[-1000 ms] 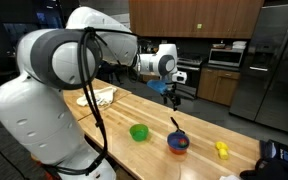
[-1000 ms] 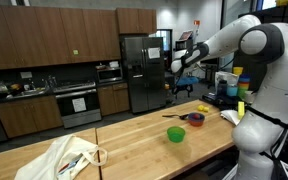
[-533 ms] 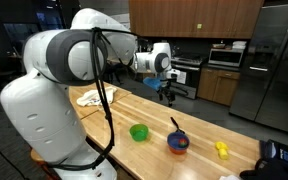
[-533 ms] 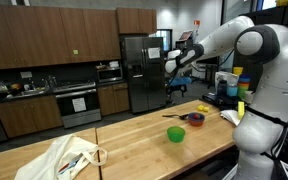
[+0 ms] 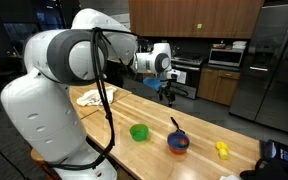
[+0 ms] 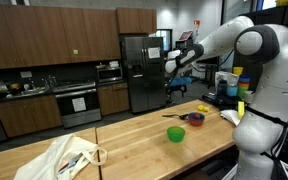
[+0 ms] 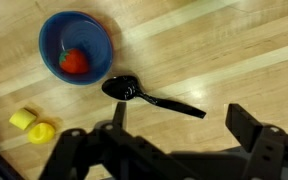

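Hovering high over the table (image 7: 234,50), fingers (image 7: 246,125) spread apart and empty, black spoon (image 7: 149,97) flat on the wood well below, framed between them in wrist view, blue bowl (image 7: 79,28) just beside.

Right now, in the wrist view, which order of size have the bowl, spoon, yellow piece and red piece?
1. bowl, by area; the spoon is longer
2. spoon
3. yellow piece
4. red piece, only slightly smaller
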Robot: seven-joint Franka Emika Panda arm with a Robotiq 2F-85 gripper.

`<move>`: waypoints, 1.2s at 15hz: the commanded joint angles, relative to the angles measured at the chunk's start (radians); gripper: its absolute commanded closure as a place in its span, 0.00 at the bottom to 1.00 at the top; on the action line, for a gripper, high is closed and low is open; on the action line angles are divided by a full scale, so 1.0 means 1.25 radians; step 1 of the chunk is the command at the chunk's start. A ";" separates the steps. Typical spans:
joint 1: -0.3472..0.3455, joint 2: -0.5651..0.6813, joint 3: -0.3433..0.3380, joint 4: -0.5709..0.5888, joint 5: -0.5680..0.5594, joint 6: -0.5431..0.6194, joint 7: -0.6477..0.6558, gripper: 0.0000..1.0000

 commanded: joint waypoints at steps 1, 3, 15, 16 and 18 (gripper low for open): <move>0.006 0.000 -0.006 0.001 -0.001 -0.001 0.000 0.00; 0.006 0.000 -0.006 0.001 -0.001 -0.001 0.000 0.00; -0.005 -0.016 -0.026 -0.016 -0.003 -0.002 -0.021 0.00; -0.007 -0.018 -0.030 -0.018 -0.004 -0.001 -0.026 0.00; -0.015 -0.022 -0.042 -0.023 -0.011 0.002 -0.037 0.00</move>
